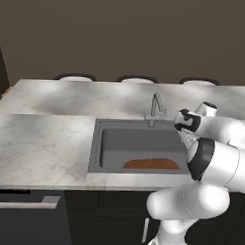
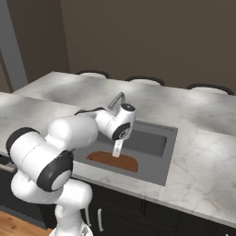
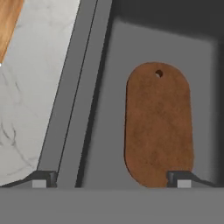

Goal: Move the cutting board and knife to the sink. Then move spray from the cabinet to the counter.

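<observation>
Left base view — board: flat reddish-brown wooden cutting board (image 1: 151, 164) lay on the floor of the dark grey recessed sink (image 1: 96, 153), low centre of frame, near the front wall.
Left base view — faucet: thin angular silver faucet (image 1: 156, 108) stood at the basin's back rim, just above centre.
Left base view — worktop: white-grey veined marble counter (image 1: 41, 146) spread across the left and middle of frame, no knife seen on it.
Right base view — gripper: two-finger gripper (image 2: 118, 151) hung in mid frame over the basin, pointing down just above the board (image 2: 113, 161), apart from it.
Right base view — board position: flat on the basin floor toward the front left corner, lower centre of frame.
Hand view — board look: oblong with rounded ends, matte grain, small hanging hole at the upper end (image 3: 158, 124); right of centre.
Hand view — fingers: two dark finger tips at the bottom edge (image 3: 180, 179), spread wide and clasping nothing.
Hand view — sink wall: grey stepped rim ran diagonally left of centre, marble beyond it at upper left.
Step judged: board delivery looked finished, released; knife fetch still outstanding.
Next move judged: lift clear of the basin, then seek out the orange-handled knife elsewhere; spray and cabinet later.
</observation>
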